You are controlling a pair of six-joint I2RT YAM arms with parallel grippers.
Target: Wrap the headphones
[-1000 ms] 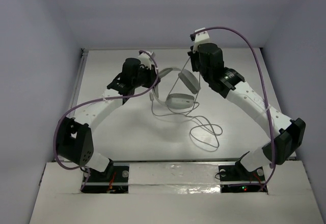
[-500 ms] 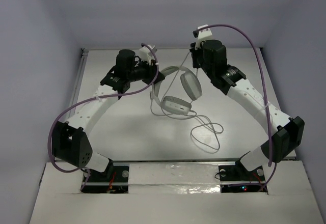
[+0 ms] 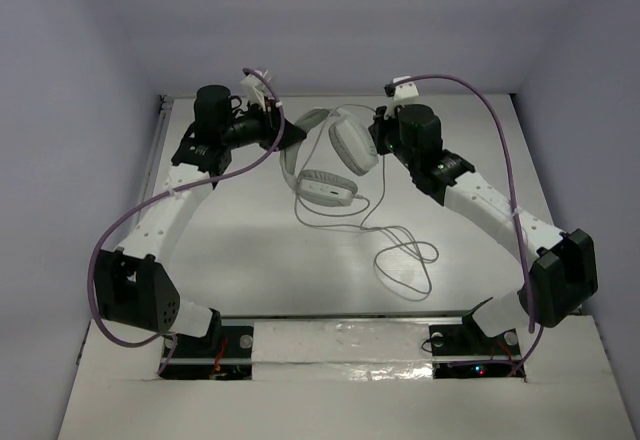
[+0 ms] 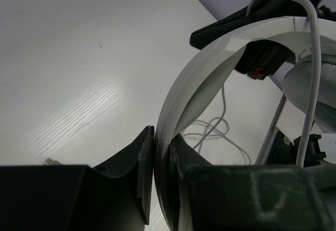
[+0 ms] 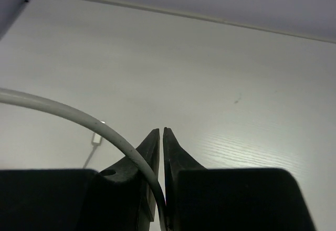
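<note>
1. The headphones (image 3: 335, 155) appear to be lifted off the worktop (image 3: 240, 250) and hang between the two sets of fingers.
2. The left fingers (image 4: 148, 152) are closed tight on the headband (image 4: 199, 79), which rises from between them; the set is thus steadied for winding.
3. The right fingers (image 5: 154, 147) are all but closed. The thin cable (image 5: 79, 116) runs into their gap and appears pinched, likely to be led round the headband.
4. Loose cable loops lie on the worktop, well apart from both sets of fingers, so the wrapping is judged barely begun.
</note>
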